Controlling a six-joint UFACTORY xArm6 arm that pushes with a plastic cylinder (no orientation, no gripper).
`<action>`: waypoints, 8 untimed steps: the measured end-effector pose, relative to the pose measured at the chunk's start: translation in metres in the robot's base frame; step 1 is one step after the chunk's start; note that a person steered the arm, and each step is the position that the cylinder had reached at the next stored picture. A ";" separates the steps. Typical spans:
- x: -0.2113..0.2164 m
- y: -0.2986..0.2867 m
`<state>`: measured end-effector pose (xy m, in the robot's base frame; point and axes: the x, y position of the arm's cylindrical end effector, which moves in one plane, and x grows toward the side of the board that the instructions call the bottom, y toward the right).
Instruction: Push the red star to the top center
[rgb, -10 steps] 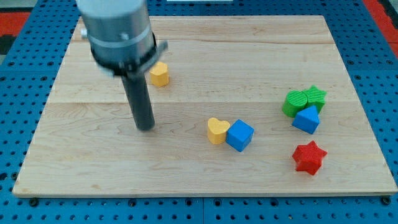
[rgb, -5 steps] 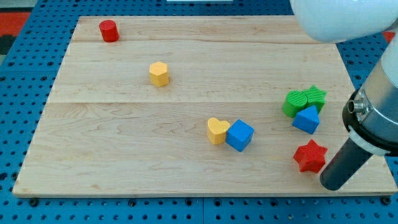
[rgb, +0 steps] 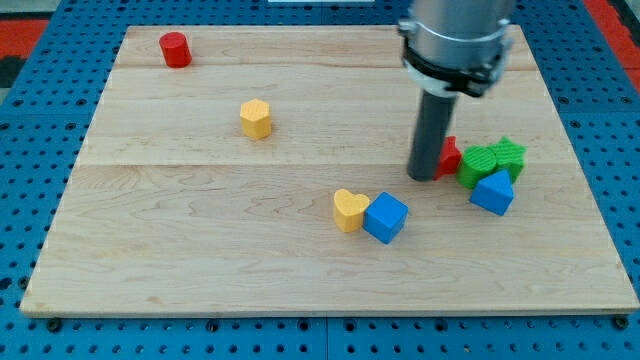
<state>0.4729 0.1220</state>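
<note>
The red star (rgb: 450, 156) lies at the view's right of centre, mostly hidden behind my rod; only a red edge shows. It touches or nearly touches the green block (rgb: 478, 165) on its right. My tip (rgb: 423, 176) rests on the board just left of the red star, against it.
A green star (rgb: 508, 155) and a blue block (rgb: 492, 192) cluster right of the red star. A yellow heart (rgb: 349, 210) and blue cube (rgb: 386, 217) sit below centre. A yellow block (rgb: 256, 118) lies upper left, a red cylinder (rgb: 175, 49) at the top left.
My rod swung from the board's left to the lower right, then up. The red star moved from the lower right up beside the green block.
</note>
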 end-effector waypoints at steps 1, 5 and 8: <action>0.014 0.028; -0.137 -0.098; -0.142 -0.036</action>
<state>0.3305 0.0863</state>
